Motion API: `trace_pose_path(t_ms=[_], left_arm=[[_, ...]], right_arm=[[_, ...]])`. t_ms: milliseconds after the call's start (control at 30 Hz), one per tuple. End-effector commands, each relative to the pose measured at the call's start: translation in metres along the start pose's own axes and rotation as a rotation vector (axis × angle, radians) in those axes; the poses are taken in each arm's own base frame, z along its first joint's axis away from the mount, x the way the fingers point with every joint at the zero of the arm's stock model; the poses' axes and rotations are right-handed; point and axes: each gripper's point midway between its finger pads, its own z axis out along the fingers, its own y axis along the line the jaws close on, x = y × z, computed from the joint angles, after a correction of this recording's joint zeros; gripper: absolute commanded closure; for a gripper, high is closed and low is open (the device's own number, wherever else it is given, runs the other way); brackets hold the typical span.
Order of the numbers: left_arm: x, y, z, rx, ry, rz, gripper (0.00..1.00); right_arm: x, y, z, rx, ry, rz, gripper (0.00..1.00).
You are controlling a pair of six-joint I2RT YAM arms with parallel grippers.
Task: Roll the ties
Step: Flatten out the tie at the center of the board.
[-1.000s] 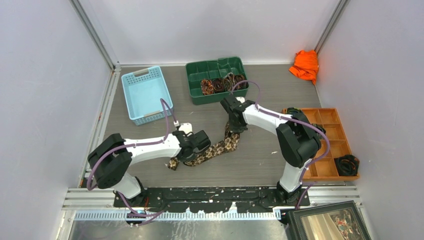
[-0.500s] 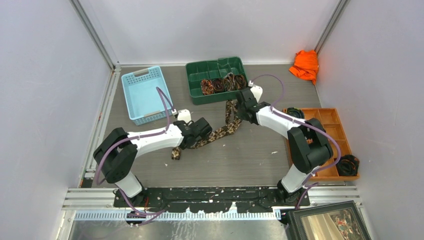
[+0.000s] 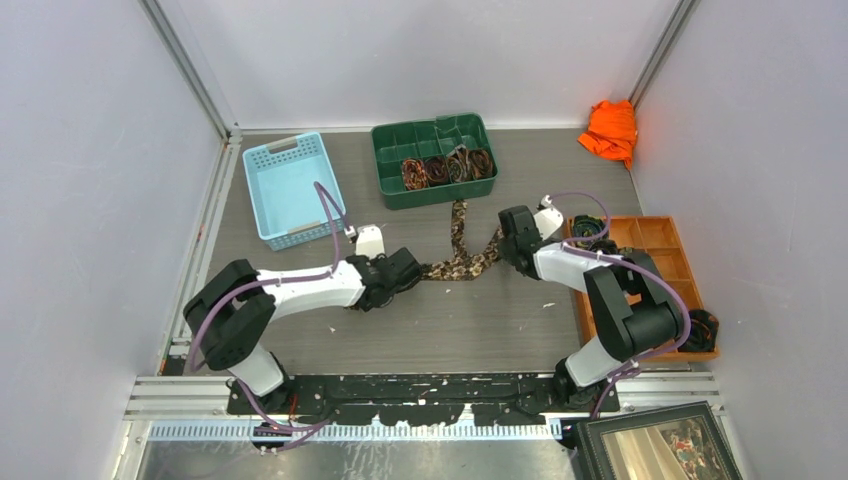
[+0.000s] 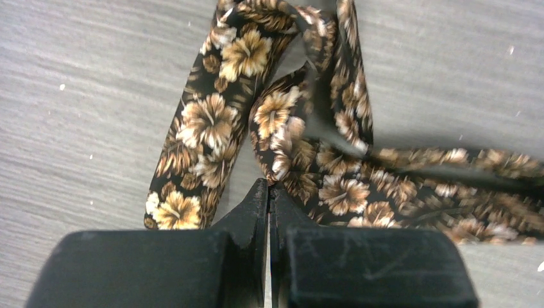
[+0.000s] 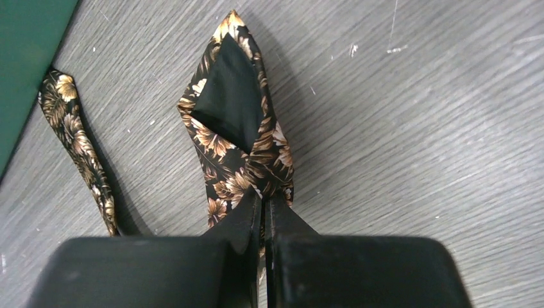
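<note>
L gripper [image 4: 268,192] and R gripper [image 5: 263,202], jaws pressed together, each pinch floral tie [image 3: 455,268] lying betw. them on worktop [image 3: 480,320].

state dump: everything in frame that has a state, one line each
tie: unrolled, bent, pinched at two spots
left end effector: shut on tie
right end effector: shut on tie near its pointed wide end, lining side up
rolled ties: coiled, in the near row of the green tray
blue basket: upright, nothing visible inside
orange cloth: crumpled, far right corner
</note>
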Motion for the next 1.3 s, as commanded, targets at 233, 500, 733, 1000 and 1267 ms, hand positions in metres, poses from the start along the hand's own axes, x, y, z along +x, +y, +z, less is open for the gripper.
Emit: trace_pose_path(t_ms=[233,500,733,1000,1267], left_arm=[[-0.021,0.018,-0.037,0.078,-0.129,-0.102,1.00],[-0.037,0.033,-0.049,0.078,-0.182,-0.123,1.00],[-0.001,0.044,-0.034,0.095,-0.107,-0.145,1.00],[0.038,0.024,-0.030,0.115,-0.024,-0.088,1.00],[0.077,0.019,-0.032,0.070,0.075,0.003,1.00]], right_arm=[[-0.050,0.061,-0.017,-0.382,-0.163,0.260,0.99],[-0.087,0.080,-0.040,-0.481,-0.252,0.270,0.99],[-0.062,0.041,-0.026,-0.349,-0.191,0.263,0.99],[-0.037,-0.005,-0.021,-0.153,-0.124,0.259,0.92],[-0.049,-0.007,-0.035,-0.077,-0.105,0.151,0.55]])
